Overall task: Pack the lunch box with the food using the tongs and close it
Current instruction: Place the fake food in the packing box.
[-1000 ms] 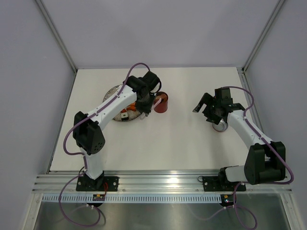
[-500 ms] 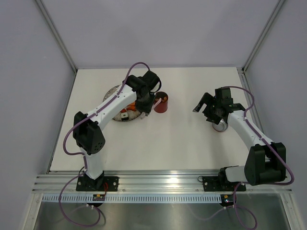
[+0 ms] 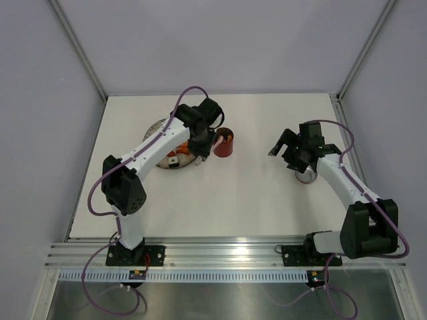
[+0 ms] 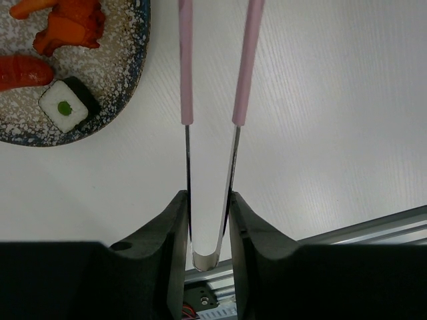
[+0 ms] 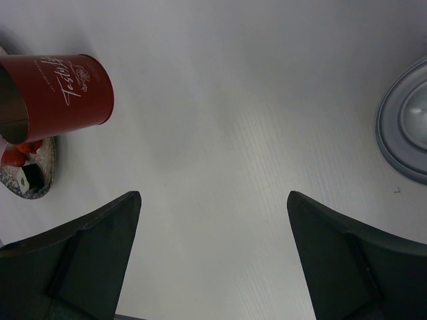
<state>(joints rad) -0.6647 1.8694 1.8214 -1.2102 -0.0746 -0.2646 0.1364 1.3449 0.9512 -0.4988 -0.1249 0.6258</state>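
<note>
My left gripper (image 4: 208, 197) is shut on the joined end of the pale pink tongs (image 4: 186, 63). Their two arms run up out of the left wrist view, nothing showing between them. In the top view the left gripper (image 3: 202, 148) sits between the plate and the red lunch box (image 3: 225, 145), the tongs (image 3: 215, 141) reaching its rim. An orange bit shows at the lunch box's mouth. Food lies on the plate: orange pieces (image 4: 69, 27), a red piece (image 4: 23, 71), a white roll (image 4: 65, 107). My right gripper (image 5: 213, 200) hangs open and empty, right of the lunch box (image 5: 63, 93).
The speckled grey plate (image 4: 127, 80) lies left of the tongs, partly under the left arm in the top view (image 3: 157, 127). The round lid (image 3: 306, 177) lies silver side up beneath the right arm, and its rim (image 5: 405, 130) shows at the right wrist view's right edge.
Hardly anything: the left gripper with the tongs stays at the lunch box's rim, and the right arm has not moved.
</note>
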